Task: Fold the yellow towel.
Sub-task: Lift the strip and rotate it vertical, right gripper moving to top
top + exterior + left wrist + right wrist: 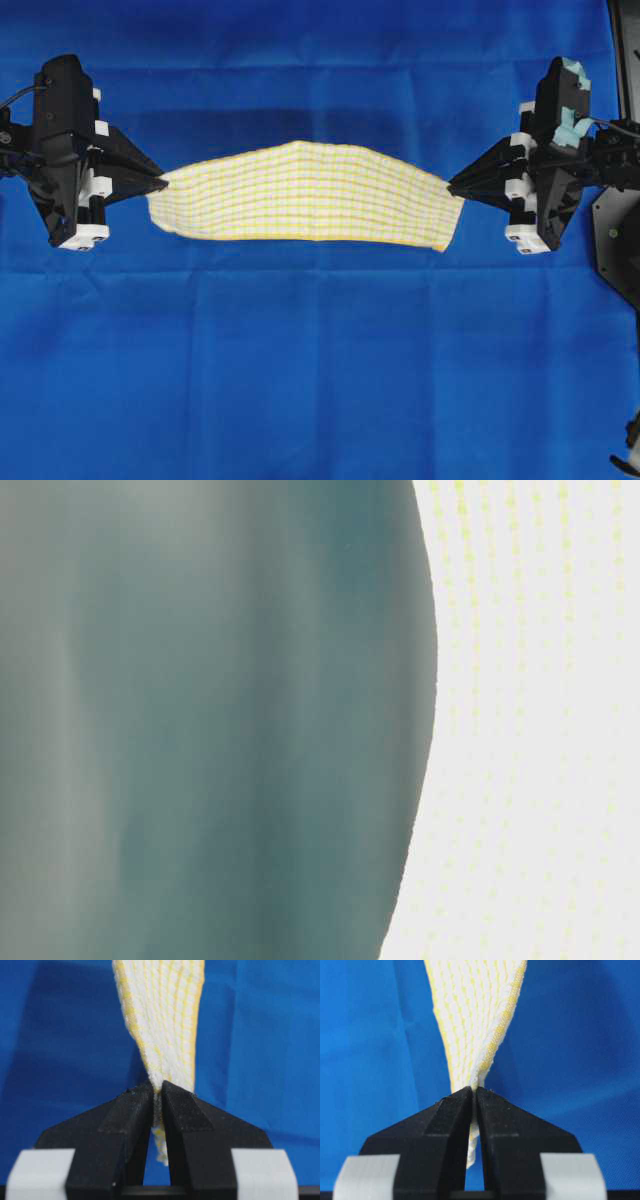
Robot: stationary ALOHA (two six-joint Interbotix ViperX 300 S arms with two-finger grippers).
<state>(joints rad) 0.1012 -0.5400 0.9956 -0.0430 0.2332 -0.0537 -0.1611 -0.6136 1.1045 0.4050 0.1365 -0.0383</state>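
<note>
While the yellow towel [305,190] is hanging stretched lengthwise above the blue cloth [320,380], the left gripper [160,183] and right gripper [452,185] are pinching its opposite ends, equally near.

One yellow towel [305,192] is hanging between two grippers: left gripper [160,183] and right gripper [452,185], each pinching one end. One large blue cloth [320,380] is lying beneath.

Robot lab test rig: table draped wholly in plain blue cloth [320,380], black arm mounts [615,230] at both edges, no household furnishings visible.
</note>
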